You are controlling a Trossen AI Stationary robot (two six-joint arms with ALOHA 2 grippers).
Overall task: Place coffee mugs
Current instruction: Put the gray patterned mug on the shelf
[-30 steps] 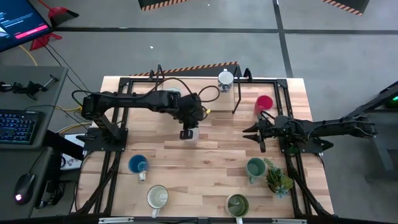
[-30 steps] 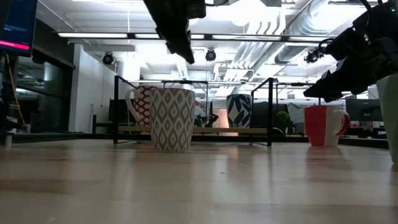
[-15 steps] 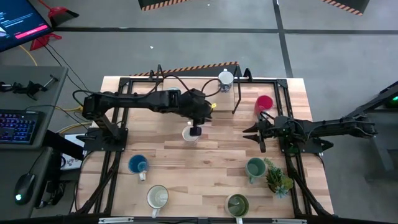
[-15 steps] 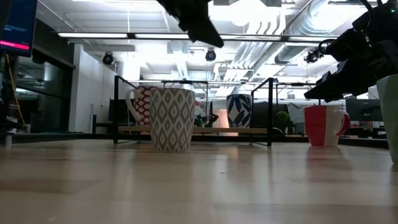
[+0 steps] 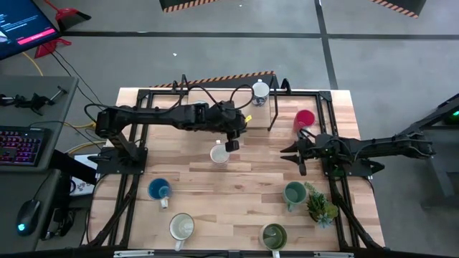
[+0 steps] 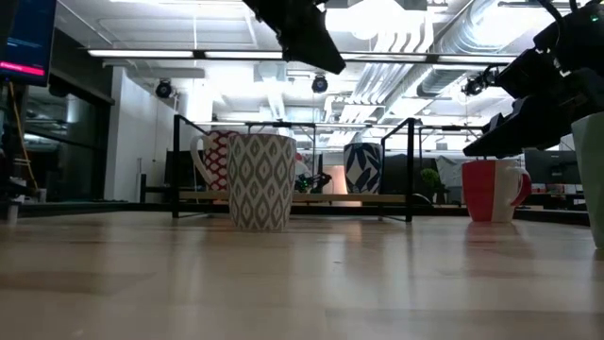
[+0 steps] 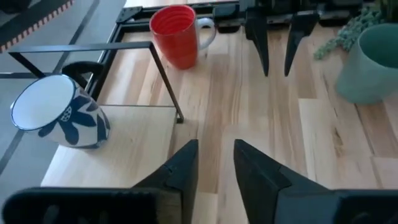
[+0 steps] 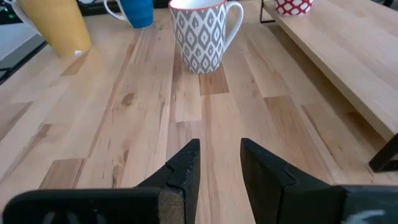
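Near edge: I see cream mug (image 5: 181,227), olive mug (image 5: 273,234), blue mug (image 5: 158,190), teal mug (image 5: 293,193). Mid-table: patterned mug (image 5: 219,155) upright, free. L gripper (image 5: 232,145) above, beside it, fingers apart, empty. R gripper (image 5: 297,154) parted, empty, near red mug (image 5: 304,119).

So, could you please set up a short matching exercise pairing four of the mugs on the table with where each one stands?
Things:
1. red mug
2. blue mug
3. grey patterned mug
4. teal mug

Places:
A. beside the potted plant
B. middle of the table, just below the left gripper
C. near the table's left edge
D. far right, past the right gripper

Pairs: 1-D, 2-C, 3-B, 4-A
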